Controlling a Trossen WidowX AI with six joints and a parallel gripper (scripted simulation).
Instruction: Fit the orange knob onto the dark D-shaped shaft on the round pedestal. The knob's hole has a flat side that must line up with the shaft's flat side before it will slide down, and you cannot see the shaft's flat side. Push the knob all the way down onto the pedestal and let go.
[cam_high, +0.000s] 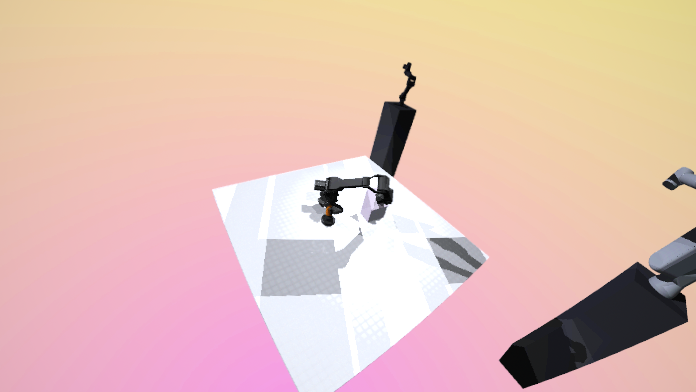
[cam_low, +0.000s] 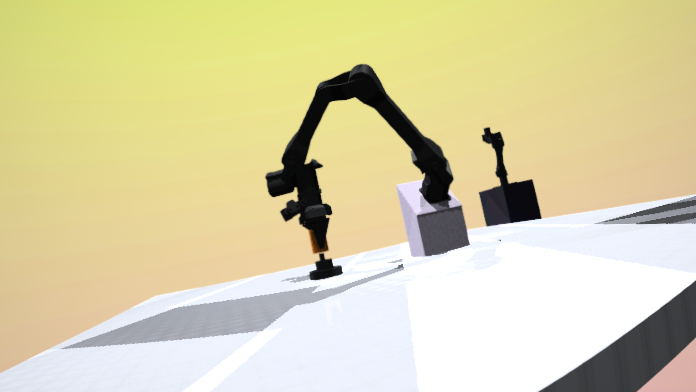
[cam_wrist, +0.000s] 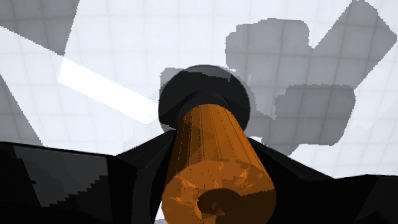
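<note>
My gripper (cam_low: 320, 243) is shut on the orange knob (cam_high: 328, 211) (cam_low: 316, 242) (cam_wrist: 212, 137), which stands upright between the fingers. The dark round pedestal (cam_high: 327, 220) (cam_low: 325, 272) (cam_wrist: 170, 95) stands on the table right under the knob. In the exterior view a short piece of the dark shaft (cam_low: 322, 257) shows between the knob's lower end and the pedestal, so the knob is not resting on the pedestal. Whether the shaft's tip is inside the hole cannot be told. In the wrist view the knob covers the shaft; the flat sides do not show.
The arm's base stands on a pale block (cam_high: 369, 207) (cam_low: 442, 232) to the right of the pedestal on the white table (cam_high: 305, 345) (cam_low: 350, 350). Shadows lie across the table. Beyond the table, other arms stand on dark columns (cam_high: 392, 135) (cam_low: 510, 202).
</note>
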